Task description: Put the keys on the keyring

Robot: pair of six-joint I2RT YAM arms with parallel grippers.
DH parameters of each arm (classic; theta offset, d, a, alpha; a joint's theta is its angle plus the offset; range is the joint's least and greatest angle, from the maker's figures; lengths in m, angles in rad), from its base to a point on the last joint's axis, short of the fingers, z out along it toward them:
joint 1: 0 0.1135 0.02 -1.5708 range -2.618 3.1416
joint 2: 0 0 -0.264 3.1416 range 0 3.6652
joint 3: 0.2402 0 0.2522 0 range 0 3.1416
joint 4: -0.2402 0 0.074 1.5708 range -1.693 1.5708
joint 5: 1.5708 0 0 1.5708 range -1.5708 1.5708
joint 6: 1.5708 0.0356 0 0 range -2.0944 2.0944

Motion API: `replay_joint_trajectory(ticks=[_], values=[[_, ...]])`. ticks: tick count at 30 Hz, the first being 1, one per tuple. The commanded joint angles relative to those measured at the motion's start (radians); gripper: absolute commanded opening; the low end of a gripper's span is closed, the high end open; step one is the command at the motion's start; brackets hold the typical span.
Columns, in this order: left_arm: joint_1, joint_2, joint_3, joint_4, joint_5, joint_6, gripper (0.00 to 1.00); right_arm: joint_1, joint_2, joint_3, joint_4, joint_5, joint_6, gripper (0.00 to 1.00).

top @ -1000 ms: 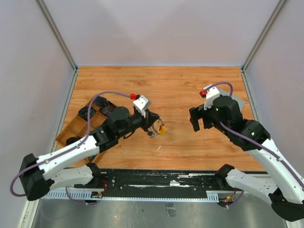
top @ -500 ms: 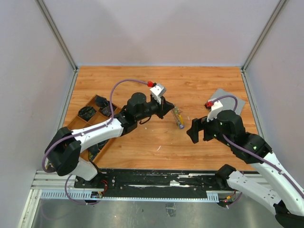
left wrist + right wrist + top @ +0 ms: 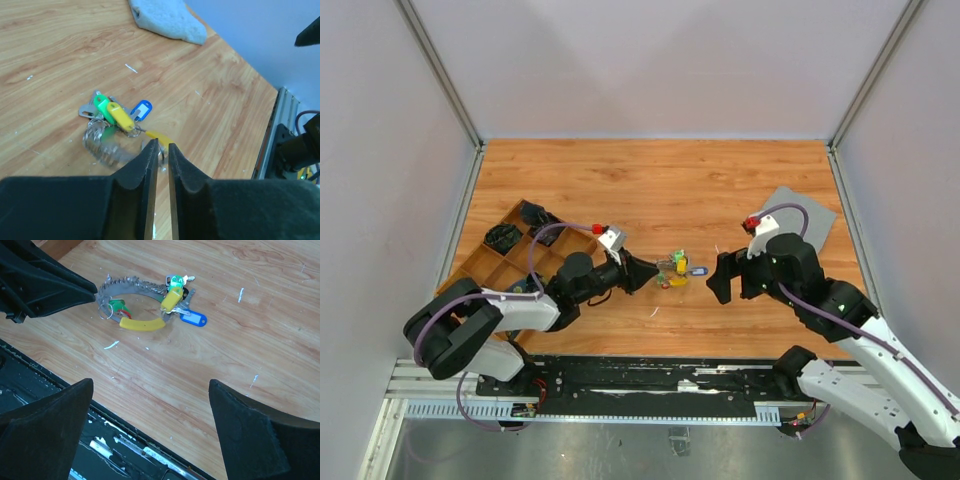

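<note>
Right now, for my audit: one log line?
silver keyring with coloured-head keys: on wooden table; left gripper: barely open; right gripper: open

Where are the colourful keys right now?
In the top view, the keys lie near the middle of the wooden table, between the two arms, just off the tip of the left gripper.

Scuffed wood, bright plastic, thin metal and matt black are being shown.
The tabletop is being seen as satin wood grain with pale scratches; the keys are being shown with glossy coloured plastic heads and silver metal blades; the keyring is being seen as dull beaded metal; a grey cloth is being seen as soft and nappy; the left claw and right claw are being shown in matt black plastic.
</note>
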Motion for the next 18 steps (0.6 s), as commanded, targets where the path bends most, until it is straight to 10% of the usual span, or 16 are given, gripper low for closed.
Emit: replay_joint_trajectory(ticks=[1, 18], values=[[0.007, -0.056, -0.053, 0.158, -0.034, -0.057, 0.25, -0.01, -0.036, -0.037, 0.061, -0.002, 0.062, 0.98], [0.007, -0.866, 0.024, -0.848, -0.458, 0.013, 0.7, -0.01, -0.22, -0.034, 0.098, 0.099, -0.078, 0.98]])
